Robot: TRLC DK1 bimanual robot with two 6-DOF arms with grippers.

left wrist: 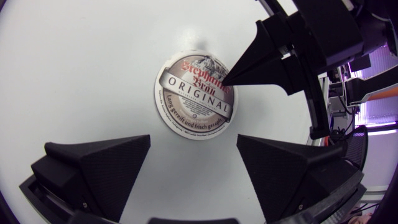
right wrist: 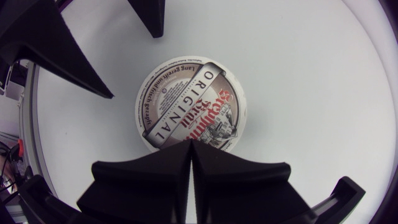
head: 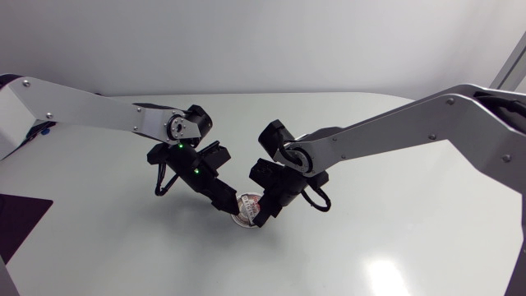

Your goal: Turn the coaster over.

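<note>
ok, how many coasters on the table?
1. The coaster lies flat on the table, print up, between the open left gripper and the shut right gripper. None looks hidden.

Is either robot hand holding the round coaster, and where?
Nothing is held. The coaster lies flat; the left gripper is open, not touching it, and the right gripper is shut, tips over its printed face.

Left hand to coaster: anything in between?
Nothing. In the left wrist view, only bare table separates the open left hand from the coaster.
</note>
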